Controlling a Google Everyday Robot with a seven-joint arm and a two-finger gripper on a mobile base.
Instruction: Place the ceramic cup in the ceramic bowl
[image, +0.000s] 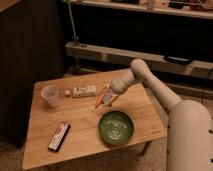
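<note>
A pale cup (50, 95) stands upright near the left edge of the wooden table (85, 131). A green bowl (116, 127) sits at the front right of the table, empty. My gripper (105, 100) is at the table's middle, well above the surface, right of a bottle and above the bowl's far side. It is well to the right of the cup. Something orange shows at the gripper's tip.
A white bottle (82, 91) lies on its side between the cup and the gripper. A dark flat packet (59, 136) lies at the front left. Metal shelving (140, 52) stands behind the table. My white arm (165, 95) reaches in from the right.
</note>
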